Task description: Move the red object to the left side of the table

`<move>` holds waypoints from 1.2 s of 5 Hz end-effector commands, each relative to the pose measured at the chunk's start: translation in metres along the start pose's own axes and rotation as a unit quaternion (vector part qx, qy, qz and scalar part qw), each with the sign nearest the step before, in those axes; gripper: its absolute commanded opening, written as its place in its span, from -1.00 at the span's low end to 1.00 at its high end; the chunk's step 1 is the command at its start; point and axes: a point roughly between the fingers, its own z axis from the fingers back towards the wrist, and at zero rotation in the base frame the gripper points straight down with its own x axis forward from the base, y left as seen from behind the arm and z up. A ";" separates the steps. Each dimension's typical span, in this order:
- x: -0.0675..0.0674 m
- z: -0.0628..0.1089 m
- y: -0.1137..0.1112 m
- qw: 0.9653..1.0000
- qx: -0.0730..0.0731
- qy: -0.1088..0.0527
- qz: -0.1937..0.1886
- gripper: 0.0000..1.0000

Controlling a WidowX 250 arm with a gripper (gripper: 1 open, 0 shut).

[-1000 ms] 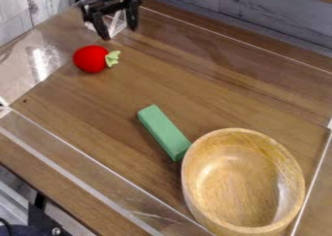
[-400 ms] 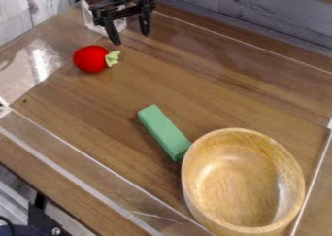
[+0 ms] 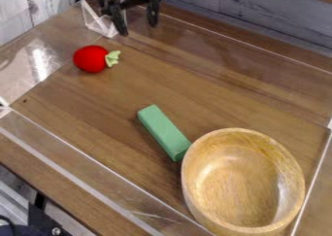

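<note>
The red object (image 3: 89, 58), a small matte red fruit with a pale green stem on its right, lies on the table (image 3: 220, 84) near the left side. My gripper (image 3: 138, 21) hangs at the top of the camera view, up and to the right of the fruit and well apart from it. Its dark fingers (image 3: 122, 24) point down, spread open, with nothing between them.
A green rectangular block (image 3: 163, 131) lies in the middle front of the table. A large wooden bowl (image 3: 243, 182) stands at the front right, touching the block's end. Low clear acrylic walls (image 3: 26, 65) edge the tabletop.
The gripper has drifted to the right along the back of the table and risen a little, staying open. The red fruit, block and bowl have not moved.
</note>
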 end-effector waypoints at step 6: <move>0.004 -0.009 0.001 0.998 0.002 -0.020 0.067 1.00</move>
